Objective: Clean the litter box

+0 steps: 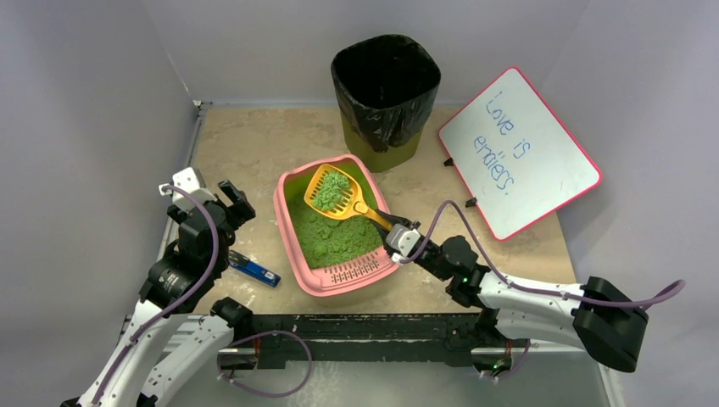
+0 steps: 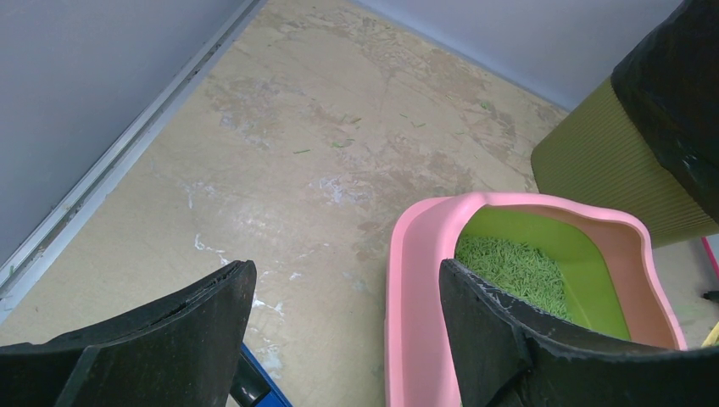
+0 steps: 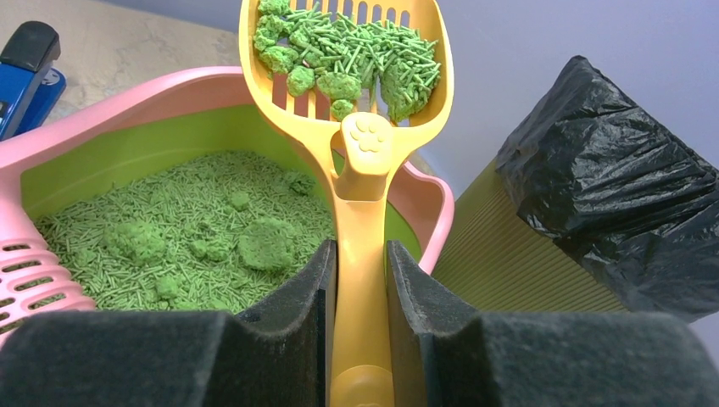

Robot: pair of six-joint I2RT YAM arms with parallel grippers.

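pink plastic marks the litter box (image 1: 349, 273), which sits on the middle of the counter (image 1: 246, 144) with its slotted lip toward the near edge. green litter (image 1: 335, 237) fills it, loose pellets with several clumps on top.

the right hand (image 1: 395, 233) is closed tight on the handle of a yellow scoop (image 1: 332, 193) (the wrist view shows the handle pinched between the two black fingers). the scoop's slotted bowl is held over the far end of the box and carries a heap of pellets and clumps.

the left hand (image 1: 233, 203) hovers beside the left side of the box, over bare counter, its fingers spread wide with nothing between them.

an olive bin (image 1: 386, 148) lined with a black bag (image 1: 386, 80) stands at the middle of the far edge, just beyond the box. a pink-framed whiteboard (image 1: 519, 153) with blue writing is propped near the far right corner. a blue stapler (image 1: 253, 270) lies by the near edge, left of the box.
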